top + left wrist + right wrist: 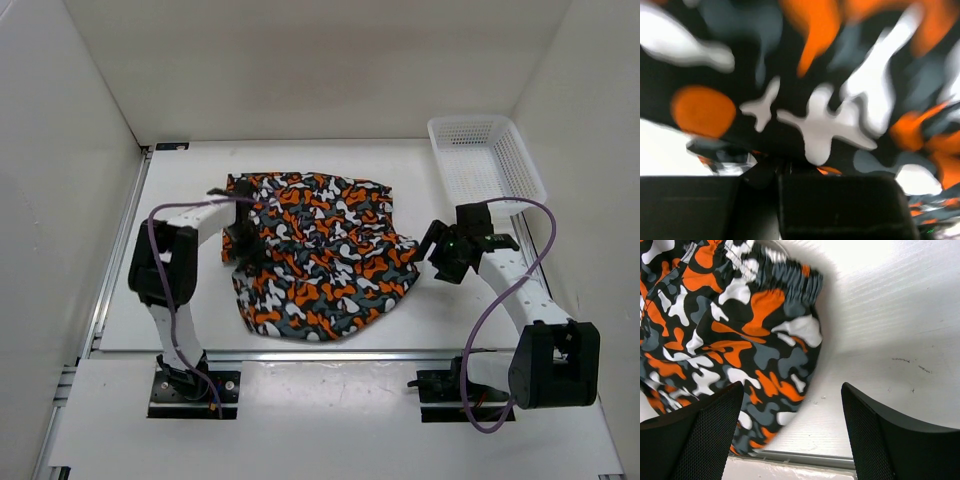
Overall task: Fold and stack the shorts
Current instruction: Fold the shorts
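The shorts [320, 260] are lying rumpled in the middle of the bench [190, 190], and one part looks to be doubled over already. The left jaws, on the left arm [180, 250], are buried in the cloth's left edge. In the left wrist view only blurry print can be seen, pressed right up to the lens, so it can't be told whether anything is pinched. The right jaws, on the right arm [510, 285], are spread wide with nothing between them. They're parked just off the right side of the shorts, beside the gathered waistband [792, 285].

A fold is probably being lined up. It'd be done best if one clean edge is grabbed on each side rather than a bunched wad. The cloth should be lifted only just off the bench and laid over evenly, so wrinkles aren't trapped.

How many layers are stacked under the top one can't be made out, but the near hem is in plain view. A white mesh basket [487, 165] is sat in the far right corner, apart from the shorts.
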{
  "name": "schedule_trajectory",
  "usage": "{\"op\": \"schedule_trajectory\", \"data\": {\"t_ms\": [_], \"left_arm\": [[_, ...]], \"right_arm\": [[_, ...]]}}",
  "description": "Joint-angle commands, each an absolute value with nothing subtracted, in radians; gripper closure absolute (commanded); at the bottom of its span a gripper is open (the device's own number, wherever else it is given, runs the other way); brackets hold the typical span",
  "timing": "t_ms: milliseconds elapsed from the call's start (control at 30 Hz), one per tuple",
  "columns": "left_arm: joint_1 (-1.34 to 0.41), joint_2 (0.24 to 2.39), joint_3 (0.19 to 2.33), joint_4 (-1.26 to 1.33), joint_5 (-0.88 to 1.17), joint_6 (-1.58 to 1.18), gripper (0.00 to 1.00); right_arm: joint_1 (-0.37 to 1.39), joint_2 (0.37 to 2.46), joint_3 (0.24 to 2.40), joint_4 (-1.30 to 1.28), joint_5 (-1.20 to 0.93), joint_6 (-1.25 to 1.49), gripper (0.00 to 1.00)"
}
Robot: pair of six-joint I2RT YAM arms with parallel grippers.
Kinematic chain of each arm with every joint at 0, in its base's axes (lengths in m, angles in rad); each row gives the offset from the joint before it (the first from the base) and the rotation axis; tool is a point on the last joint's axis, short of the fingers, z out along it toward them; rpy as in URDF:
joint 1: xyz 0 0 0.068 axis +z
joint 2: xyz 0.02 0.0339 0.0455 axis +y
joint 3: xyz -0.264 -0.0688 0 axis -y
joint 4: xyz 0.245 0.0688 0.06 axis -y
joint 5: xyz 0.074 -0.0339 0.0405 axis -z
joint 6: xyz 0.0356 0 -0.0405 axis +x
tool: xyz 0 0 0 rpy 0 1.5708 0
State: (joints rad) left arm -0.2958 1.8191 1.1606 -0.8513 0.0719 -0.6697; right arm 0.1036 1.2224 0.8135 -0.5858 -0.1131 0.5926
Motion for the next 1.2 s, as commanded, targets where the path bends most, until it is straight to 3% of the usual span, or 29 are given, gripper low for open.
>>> {"op": "schedule_trajectory", "data": {"t_ms": [0, 100, 167, 200, 233, 267, 333, 500, 633, 767, 933, 1067, 1100, 1167], "left_arm": [[-0.223, 1.919, 1.46, -0.911, -0.018, -0.592, 0.9], [-0.19, 2.075, 1.779, -1.015, -0.095, -0.542, 0.87], [-0.175, 2.149, 1.931, -1.145, -0.133, -0.519, 0.71], [-0.158, 2.189, 2.033, -1.188, -0.133, -0.509, 0.43], [-0.158, 2.189, 2.058, -1.218, -0.147, -0.509, 0.27], [-0.141, 2.172, 2.059, -1.233, -0.147, -0.499, 0.15], [-0.114, 2.047, 1.978, -1.218, -0.147, -0.499, 0.01], [-0.055, 1.655, 1.593, -1.064, -0.026, -0.511, 0.03], [-0.029, 1.51, 1.159, -0.933, 0.141, -0.593, 0.06], [-0.049, 1.486, 0.939, -0.803, 0.25, -0.667, 0.06], [-0.058, 1.54, 0.877, -0.73, 0.296, -0.69, 0.09], [-0.058, 1.6, 0.929, -0.721, 0.25, -0.699, 0.12], [-0.058, 1.614, 0.945, -0.721, 0.241, -0.699, 0.13], [-0.058, 1.65, 0.975, -0.721, 0.204, -0.699, 0.21]], "right_arm": [[0.095, 1.226, 0.841, -0.563, -0.158, 0.575, 0.17], [0.095, 1.203, 0.83, -0.563, -0.181, 0.575, 0.17], [0.095, 1.19, 0.821, -0.563, -0.181, 0.575, 0.17], [0.095, 1.172, 0.821, -0.572, -0.181, 0.575, 0.17], [0.086, 1.163, 0.81, -0.572, -0.19, 0.575, 0.16], [0.086, 1.141, 0.801, -0.572, -0.19, 0.575, 0.16], [0.086, 1.12, 0.79, -0.572, -0.201, 0.575, 0.16], [0.086, 1.121, 0.743, -0.525, -0.302, 0.612, 0.16], [0.098, 1.167, 0.67, -0.355, -0.426, 0.718, 0.16], [0.144, 1.275, 0.661, -0.243, -0.425, 0.785, 0.16], [0.204, 1.454, 0.716, -0.143, -0.425, 0.815, 0.2], [0.255, 1.568, 0.816, -0.15, -0.365, 0.805, 0.43], [0.267, 1.583, 0.83, -0.15, -0.356, 0.796, 0.63], [0.267, 1.605, 0.86, -0.176, -0.327, 0.784, 0.8]]}}
